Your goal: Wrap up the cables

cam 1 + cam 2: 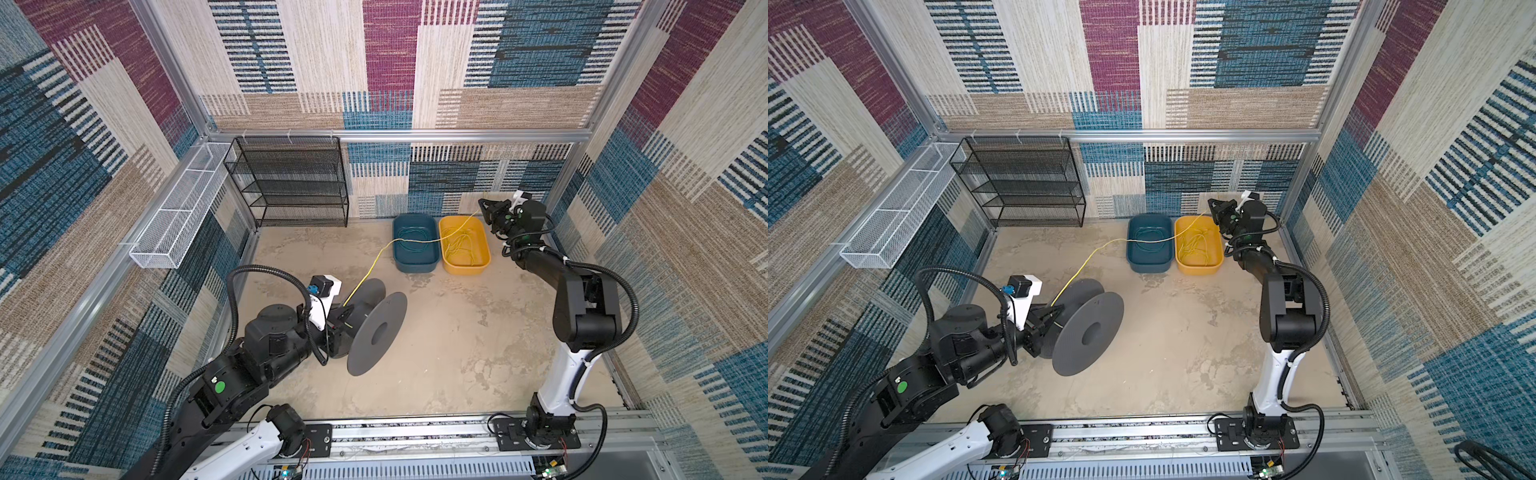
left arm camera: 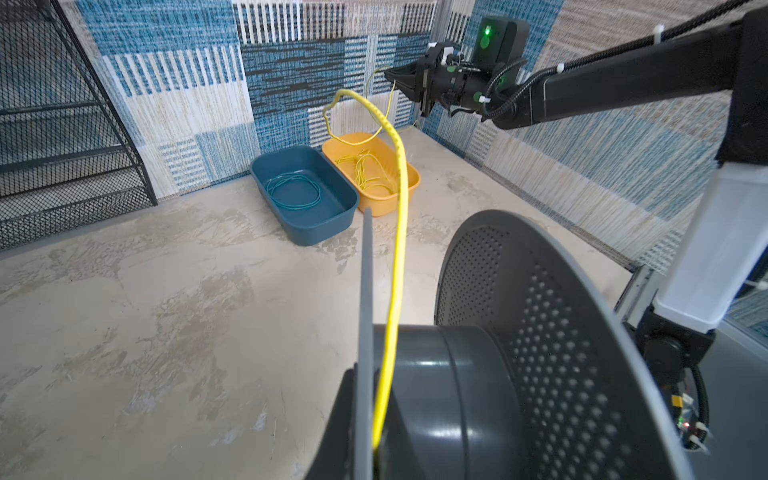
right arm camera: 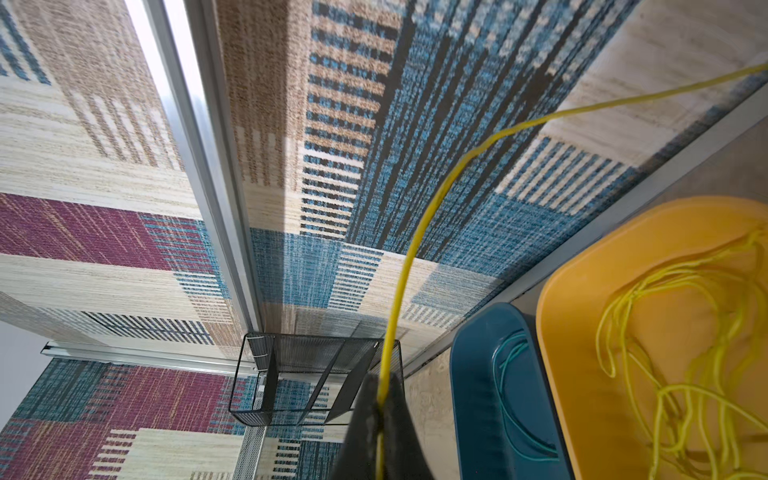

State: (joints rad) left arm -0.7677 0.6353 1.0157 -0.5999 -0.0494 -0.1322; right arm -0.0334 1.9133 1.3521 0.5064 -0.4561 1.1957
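The yellow cable (image 2: 401, 216) goes from the core of the grey spool (image 1: 390, 316), at about 8 o'clock on the bench (image 1: 457, 353), up over the blue tray (image 1: 415, 268) to the right gripper (image 1: 487, 210) at about 1 o'clock. The loose yellow loops (image 2: 363, 168) lie in the yellow tray (image 1: 465, 270) under that gripper. The right fingers (image 3: 361, 419) are closed tightly on the cable, a thin pinch. The fingers of the left gripper (image 1: 340, 322) are also closed narrow, and they seem to hold the spool by one flange, at the place where the cable goes in. I think the step now is to put the first turns on the core. To do it well, the right arm should keep the cable lightly stretched and lead it between the two flanges, because the cable runs just beside the thin flange edge and can slip over it. A hard pull could draw the end out of the spool. The cable passes over the blue tray, where a teal cable (image 3: 502, 382) is coiled, so it may catch on the rim or drag the tray. The loops may also knot when they rise. The right gripper is near the back wall, with little room behind it. The black mesh rack (image 1: 291, 183) at 11 o'clock and the white mesh basket (image 1: 174, 216) at 10 o'clock are well apart from the work.
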